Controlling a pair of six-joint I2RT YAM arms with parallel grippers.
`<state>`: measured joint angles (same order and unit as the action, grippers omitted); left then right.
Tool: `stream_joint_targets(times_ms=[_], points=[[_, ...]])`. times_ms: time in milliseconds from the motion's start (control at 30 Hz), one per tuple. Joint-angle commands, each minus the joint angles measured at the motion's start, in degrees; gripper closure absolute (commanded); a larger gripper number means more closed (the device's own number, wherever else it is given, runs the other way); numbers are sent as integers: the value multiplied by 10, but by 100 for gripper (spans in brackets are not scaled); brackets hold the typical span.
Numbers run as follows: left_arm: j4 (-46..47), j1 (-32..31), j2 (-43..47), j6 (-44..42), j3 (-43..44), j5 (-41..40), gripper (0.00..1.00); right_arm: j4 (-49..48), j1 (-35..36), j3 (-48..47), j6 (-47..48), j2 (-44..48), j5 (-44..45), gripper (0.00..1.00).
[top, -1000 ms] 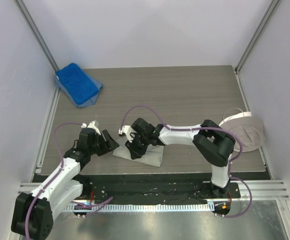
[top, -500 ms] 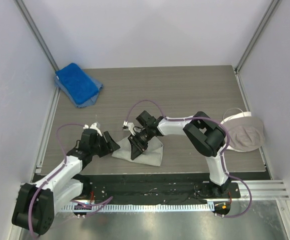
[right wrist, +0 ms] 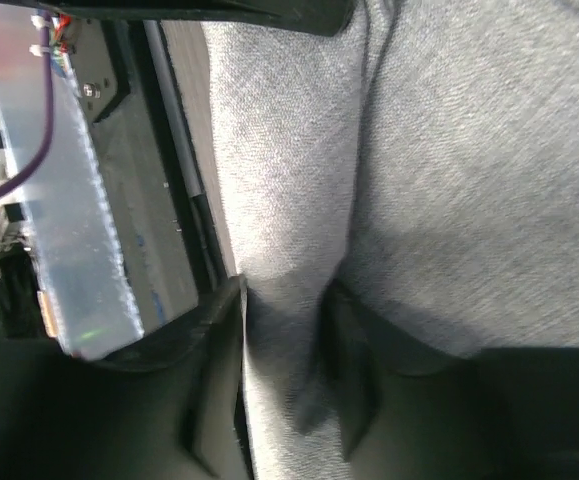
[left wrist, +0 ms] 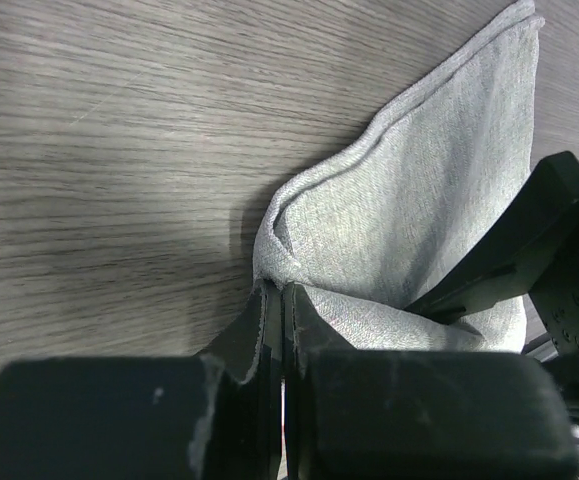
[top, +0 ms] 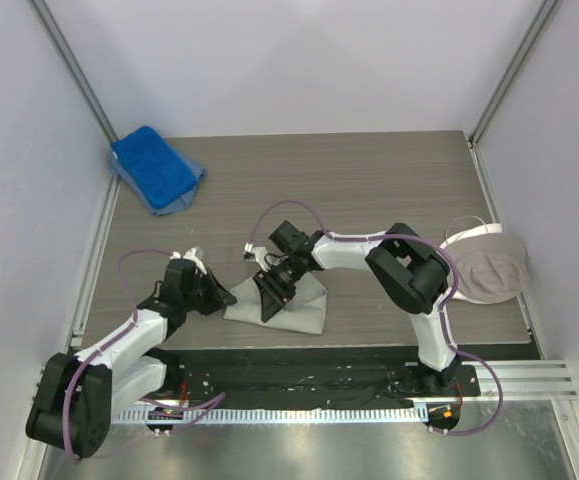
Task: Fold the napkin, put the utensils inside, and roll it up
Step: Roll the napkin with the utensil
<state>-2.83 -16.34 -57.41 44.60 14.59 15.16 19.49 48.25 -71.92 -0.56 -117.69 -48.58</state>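
The light grey napkin (top: 304, 308) lies folded and bunched near the table's front edge, between the two arms. My left gripper (top: 225, 297) is at its left corner, and in the left wrist view that gripper (left wrist: 274, 290) is shut on a raised pinch of the napkin (left wrist: 429, 190). My right gripper (top: 272, 291) presses down on the napkin's middle. In the right wrist view its jaws (right wrist: 287, 300) stand apart with a ridge of napkin (right wrist: 449, 130) between them. The right gripper's black fingers (left wrist: 529, 230) show at the right of the left wrist view. The utensils are out of view.
A bright blue towel (top: 155, 166) lies at the back left corner. A beige-grey cloth with a white edge (top: 489, 266) sits at the table's right edge. Walls close in on three sides, and the arm bases' rail (top: 299, 378) runs along the front.
My left gripper has closed on the napkin's left corner. The right gripper stayed on the napkin, and its jaws have spread wider.
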Motion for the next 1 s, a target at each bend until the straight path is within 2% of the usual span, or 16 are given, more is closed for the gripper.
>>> stream_joint_targets(times_ms=[0,67,167,233,333,367,500,667,967], points=[[-7,3,17,0,-4,1,100,60,-3,-5,6,23,124,47],[-12,3,19,0,-1,0,100,65,-2,-11,7,64,156,39],[-20,3,19,0,1,-3,100,58,12,-7,9,123,225,34],[-22,3,19,0,1,-9,100,45,47,13,20,153,289,30],[-22,3,15,0,3,-9,100,-16,116,68,47,205,432,26],[-21,3,14,0,4,-9,100,-56,133,83,63,225,507,25],[-26,3,7,-2,8,-8,100,-110,202,121,95,224,602,22],[-32,3,2,-5,15,-8,100,-116,247,114,122,182,645,21],[-33,3,-4,-7,18,-8,100,-117,251,109,143,135,682,25]])
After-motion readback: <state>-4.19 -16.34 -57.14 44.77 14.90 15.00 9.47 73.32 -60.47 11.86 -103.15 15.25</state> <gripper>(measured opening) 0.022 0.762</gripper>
